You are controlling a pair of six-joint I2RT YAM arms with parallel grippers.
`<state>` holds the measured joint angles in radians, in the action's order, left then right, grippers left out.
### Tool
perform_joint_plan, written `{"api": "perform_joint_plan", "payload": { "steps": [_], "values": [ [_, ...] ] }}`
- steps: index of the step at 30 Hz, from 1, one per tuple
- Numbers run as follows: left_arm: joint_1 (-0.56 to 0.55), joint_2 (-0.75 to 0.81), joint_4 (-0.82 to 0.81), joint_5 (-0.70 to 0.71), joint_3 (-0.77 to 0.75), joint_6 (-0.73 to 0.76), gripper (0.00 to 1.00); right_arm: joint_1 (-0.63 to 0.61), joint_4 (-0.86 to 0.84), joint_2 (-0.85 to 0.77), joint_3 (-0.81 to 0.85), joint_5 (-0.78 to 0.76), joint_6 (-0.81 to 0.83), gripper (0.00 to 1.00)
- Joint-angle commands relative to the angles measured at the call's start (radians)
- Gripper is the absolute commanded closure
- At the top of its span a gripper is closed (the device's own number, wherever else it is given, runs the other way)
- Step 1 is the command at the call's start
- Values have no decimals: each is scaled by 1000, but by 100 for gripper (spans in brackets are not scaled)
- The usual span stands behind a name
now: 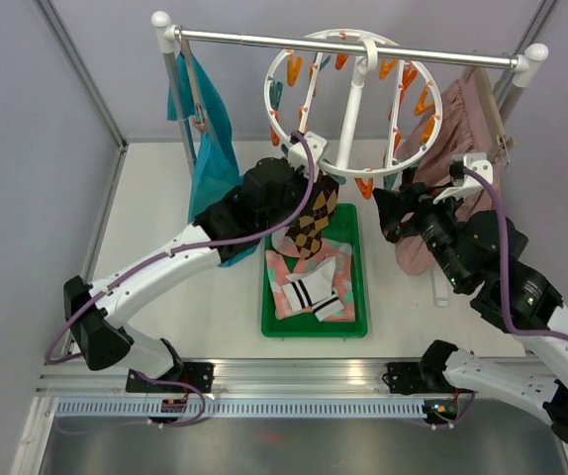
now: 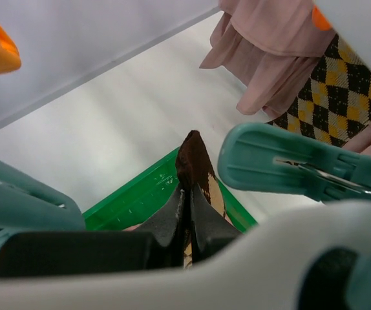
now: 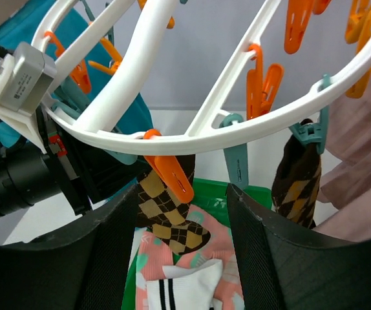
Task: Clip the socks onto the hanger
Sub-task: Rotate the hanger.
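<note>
Argyle sock (image 2: 197, 169) is pinched by its top edge in the left gripper (image 2: 187, 197), jaws shut tight on it. It is held above the green tray (image 1: 314, 329), right under the near rim of the hanger (image 1: 353, 114), which looks like presenting it to a clip. A teal clip (image 2: 289, 169) sits just beside the sock's tip. The remaining socks (image 1: 309, 287), pink and striped, lie in the tray directly below the ring, which keeps each lift short. An orange clip (image 3: 170, 171) hangs in front of the held sock in the right wrist view. A second argyle sock (image 3: 295, 181) is already pegged to the rim further right. The right gripper (image 3: 182, 190) has its jaws wide, holding nothing, lined up on the orange clip. My read: it squeezes the clip open while the left feeds the fabric in. Risk: the edge misses the clip mouth.
</note>
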<state>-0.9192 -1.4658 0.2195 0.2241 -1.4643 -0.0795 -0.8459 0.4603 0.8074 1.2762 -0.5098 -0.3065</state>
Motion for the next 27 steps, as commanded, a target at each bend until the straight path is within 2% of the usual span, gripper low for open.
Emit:
{"api": "perform_joint_plan", "payload": {
  "steps": [1, 23, 27],
  "values": [
    [-6, -10, -11, -28, -51, 26, 98, 4, -46, 27, -21, 33, 21, 37],
    [-15, -36, -5, -39, -76, 30, 98, 4, -107, 118, -14, -70, 44, 42],
    [-15, -39, -2, -43, -79, 30, 98, 2, -123, 107, -29, -102, 43, 52]
  ]
}}
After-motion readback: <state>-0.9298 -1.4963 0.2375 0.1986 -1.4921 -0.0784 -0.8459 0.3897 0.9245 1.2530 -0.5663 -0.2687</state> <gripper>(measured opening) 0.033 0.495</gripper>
